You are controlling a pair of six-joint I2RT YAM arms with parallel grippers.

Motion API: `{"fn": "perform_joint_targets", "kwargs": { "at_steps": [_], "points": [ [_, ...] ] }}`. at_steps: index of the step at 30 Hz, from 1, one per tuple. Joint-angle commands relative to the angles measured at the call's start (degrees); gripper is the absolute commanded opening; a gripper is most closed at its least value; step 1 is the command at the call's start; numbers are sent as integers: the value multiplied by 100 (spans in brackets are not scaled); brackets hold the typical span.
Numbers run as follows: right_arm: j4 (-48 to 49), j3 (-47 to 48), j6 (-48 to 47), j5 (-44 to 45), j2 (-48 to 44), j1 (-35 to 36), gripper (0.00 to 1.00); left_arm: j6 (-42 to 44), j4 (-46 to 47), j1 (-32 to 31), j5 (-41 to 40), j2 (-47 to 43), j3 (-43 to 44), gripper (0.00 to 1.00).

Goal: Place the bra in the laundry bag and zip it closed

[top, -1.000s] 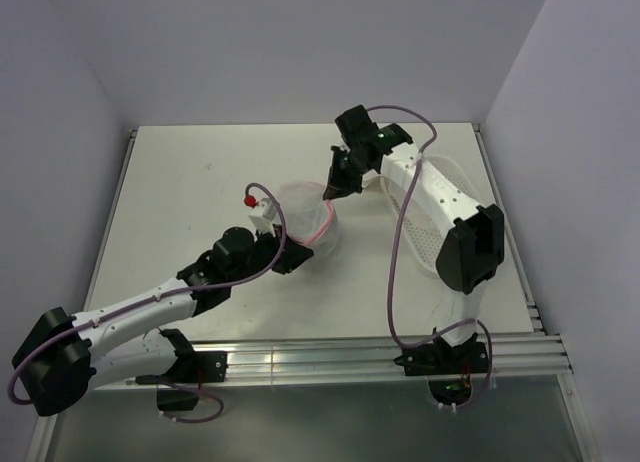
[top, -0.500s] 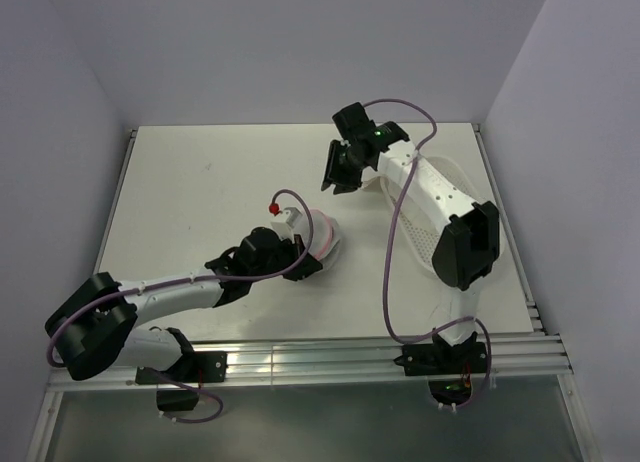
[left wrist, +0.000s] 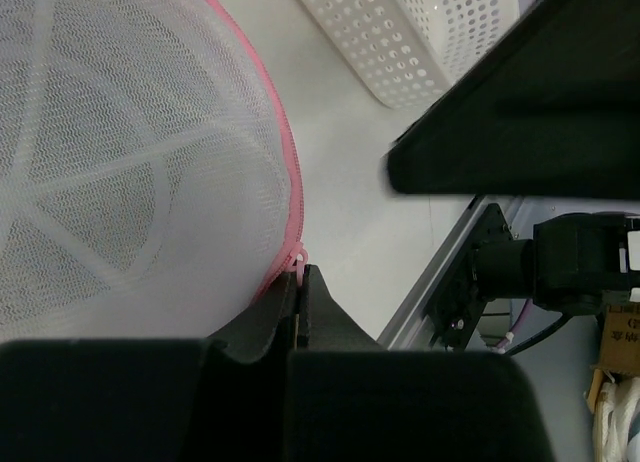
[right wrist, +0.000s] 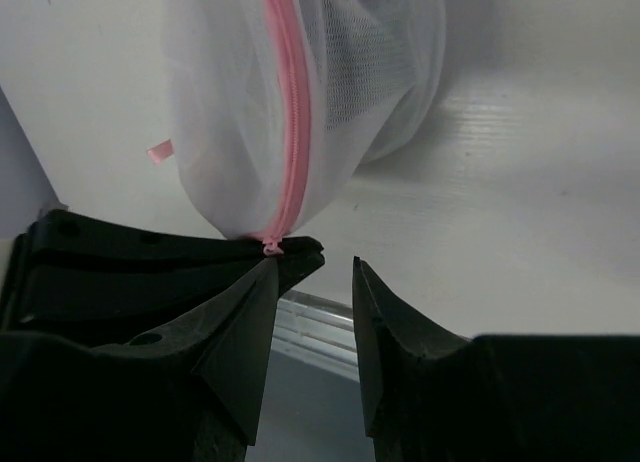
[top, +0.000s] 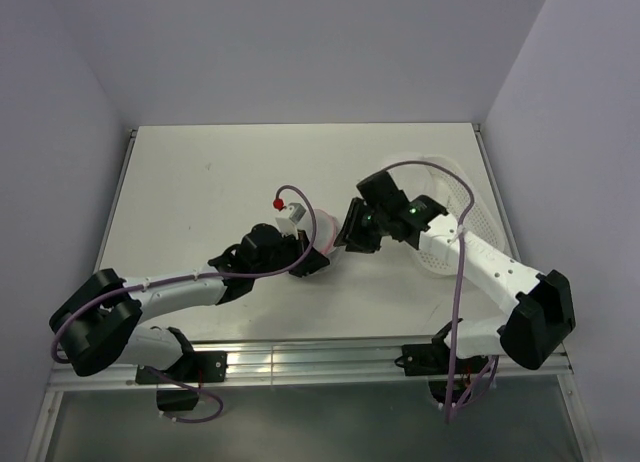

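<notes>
Spread right hand (right wrist: 314,266) near laundry bag (right wrist: 345,77)

Top view: light is even and diffuse, from above. The table (top: 200,192) is bright without glare, and shadows near its front edge are faint and soft. Left wrist view: the bag (left wrist: 120,152) mesh is sharp and brightly lit; the left gripper (left wrist: 300,287) is near-black, without detail. Right wrist view: the right gripper (right wrist: 313,267) is dark and soft-edged. A grey shadow lies beside the bag.

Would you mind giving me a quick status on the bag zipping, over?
Left gripper shut on laundry bag at its pink zipper. Right gripper open, close by the bag. Bra not visible. Basket beside, nothing blocking.
</notes>
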Motion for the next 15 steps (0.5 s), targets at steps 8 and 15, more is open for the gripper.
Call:
{"fn": "perform_joint_targets", "kwargs": {
  "at_steps": [8,15],
  "points": [
    [1733,-900,1377,-18,-177,446,43,67,319,-14,351,66,236,0],
    [1910,-1111,1605,88,-247,569,44,49,362,-14,378,101,219,0]
  ]
}}
